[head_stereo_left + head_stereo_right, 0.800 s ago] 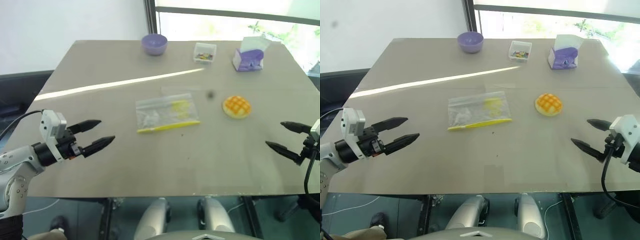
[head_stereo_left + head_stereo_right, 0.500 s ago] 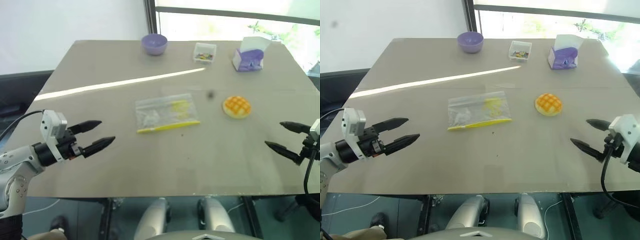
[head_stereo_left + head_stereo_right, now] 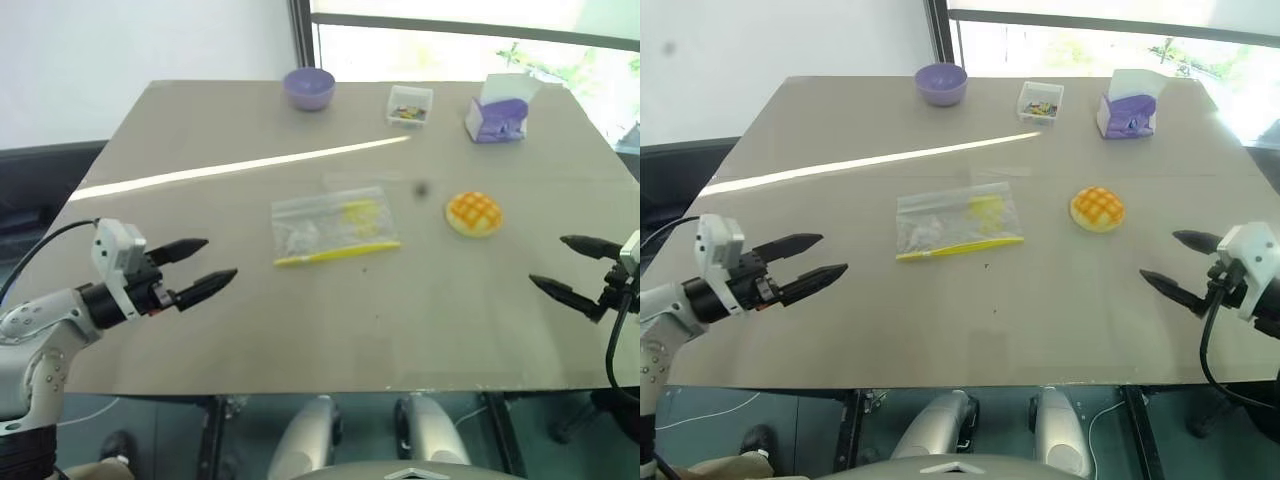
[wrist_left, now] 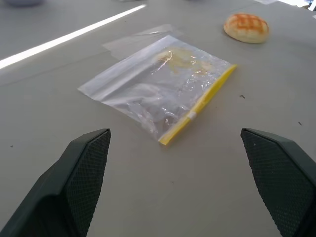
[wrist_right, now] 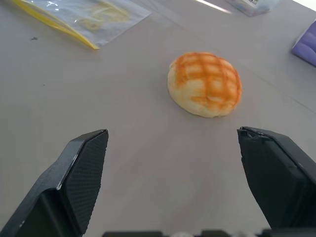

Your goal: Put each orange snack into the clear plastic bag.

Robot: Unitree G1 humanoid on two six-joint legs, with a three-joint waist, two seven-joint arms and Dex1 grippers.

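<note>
The orange snack (image 3: 474,213) lay on the table (image 3: 200,140), ahead of my empty, wide-spread right gripper (image 3: 572,268); the clear plastic bag (image 3: 334,226) lay flat beyond my spread left gripper (image 3: 215,262).

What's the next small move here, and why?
Probably advance the right gripper toward the orange snack. Both grippers are open and hold nothing, the snack sits bare on the table beside the clear plastic bag, and the right wrist view has it framed between the fingers. The left gripper faces the bag.
</note>
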